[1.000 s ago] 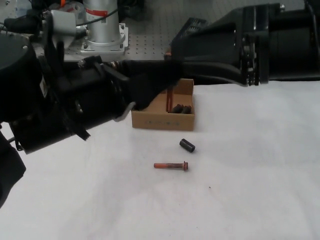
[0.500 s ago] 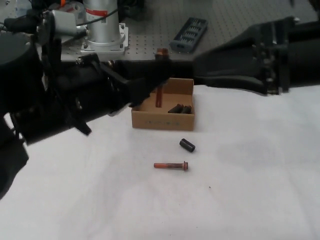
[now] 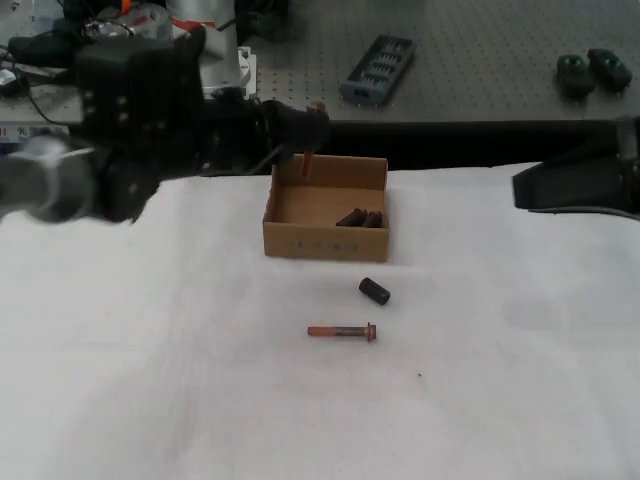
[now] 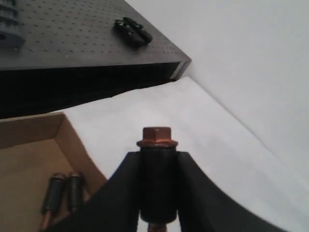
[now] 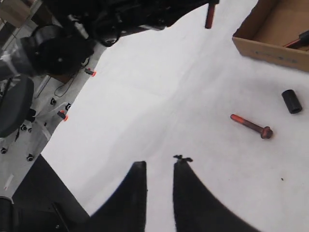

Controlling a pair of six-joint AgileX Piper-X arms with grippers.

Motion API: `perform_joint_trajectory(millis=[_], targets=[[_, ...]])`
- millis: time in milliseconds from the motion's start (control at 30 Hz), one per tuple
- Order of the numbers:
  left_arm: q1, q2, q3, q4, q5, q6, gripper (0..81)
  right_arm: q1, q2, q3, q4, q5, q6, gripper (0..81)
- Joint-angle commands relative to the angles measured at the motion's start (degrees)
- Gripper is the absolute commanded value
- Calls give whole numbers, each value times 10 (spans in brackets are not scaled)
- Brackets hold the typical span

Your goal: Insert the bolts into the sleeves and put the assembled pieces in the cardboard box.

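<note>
Placement step: my left gripper (image 4: 158, 166) clamps 1 copper hex bolt (image 4: 157, 135) in black cylindrical sleeve (image 4: 157, 191); brown cardboard box (image 3: 325, 243) edge below; next: centre, release.

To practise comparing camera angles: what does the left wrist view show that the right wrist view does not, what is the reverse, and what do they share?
Left wrist view alone: the bolt head seated atop the sleeve, clamped in the left gripper. Right wrist view alone: the open right gripper, a loose bolt and a loose sleeve. Both: the cardboard box and that clamped bolt.
</note>
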Motion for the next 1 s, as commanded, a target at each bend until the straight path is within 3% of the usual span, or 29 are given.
perform_joint_trajectory(millis=[0, 367, 633, 967], targets=[[4, 39, -63, 21, 8, 9, 6, -4, -7, -3, 4, 5, -22, 32], [9, 237, -291, 127, -30, 25, 12, -4, -7, -3, 4, 7, -38, 29], [9, 249, -303, 128, -34, 22, 381, -4, -7, -3, 4, 37, -38, 29], [9, 230, -309, 141, -26, 16, 302, -4, -7, -3, 4, 38, -38, 29]])
